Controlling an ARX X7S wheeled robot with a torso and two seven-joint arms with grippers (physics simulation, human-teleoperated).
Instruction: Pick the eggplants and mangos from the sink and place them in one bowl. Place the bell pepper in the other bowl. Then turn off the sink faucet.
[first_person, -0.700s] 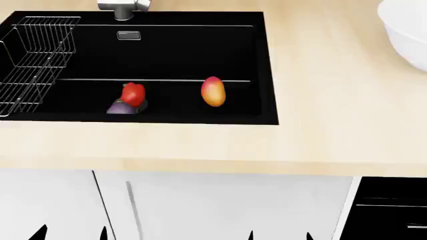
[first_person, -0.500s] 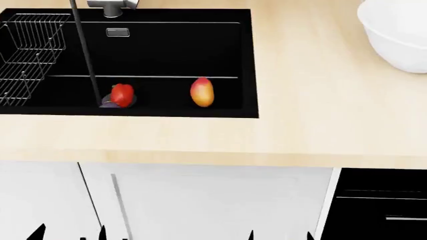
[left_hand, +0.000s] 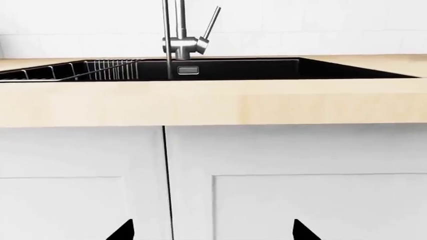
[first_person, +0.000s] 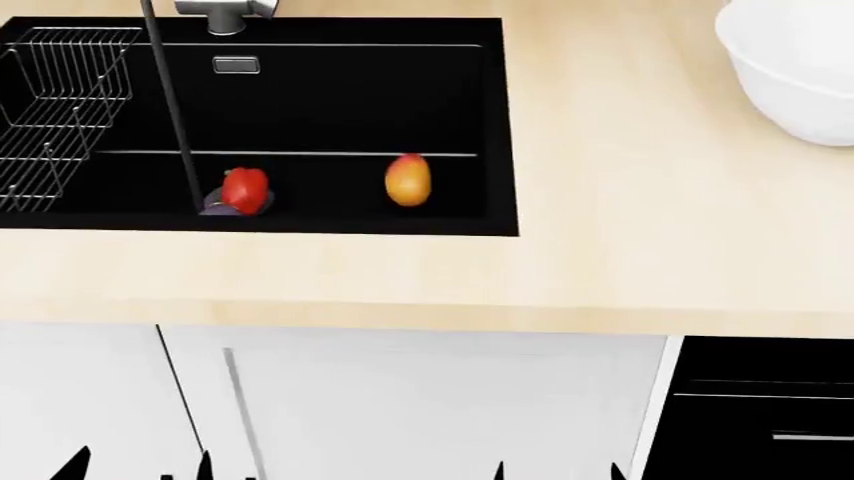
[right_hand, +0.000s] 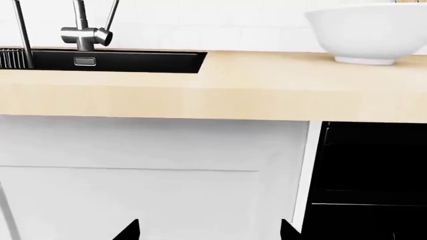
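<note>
We find the smooth oval red-to-yellow mango (first_person: 407, 180) lying on the floor of the large matte black rectangular sink (first_person: 494, 120), toward its near wall and well right of the other produce. The glossy red bell pepper (first_person: 244, 188) sits just beside, and partly over, the dark purple eggplant (first_person: 214, 208), of which only a sliver shows. Both lie where the thin dark stream (first_person: 171, 100) from the brushed-steel faucet (first_person: 224, 14) lands, so we judge the water is on and the fruit is simply resting where it settled, not yet picked. A steel wire rack (first_person: 60, 100) hangs at the basin's far left. The wide glossy white bowl (first_person: 790, 70) stands on the pale wooden counter (first_person: 641, 230), well apart from the sink to the right; the second bowl is not in view.

Both arms hang low in front of the white cabinet doors (left_hand: 267, 175), below the counter edge. The left gripper (left_hand: 208, 231) and the right gripper (right_hand: 208, 230) each show two dark fingertips set wide apart with nothing between them: spread and empty. We read this as a pre-reach posture.

Against the head view half a second back, the camera framing matches, and the pepper and eggplant are unmoved. The mango has changed: it now looks rounder and sits slightly further right, so it appears to be rolling or turning on the basin floor. We would wait for it to settle.
</note>
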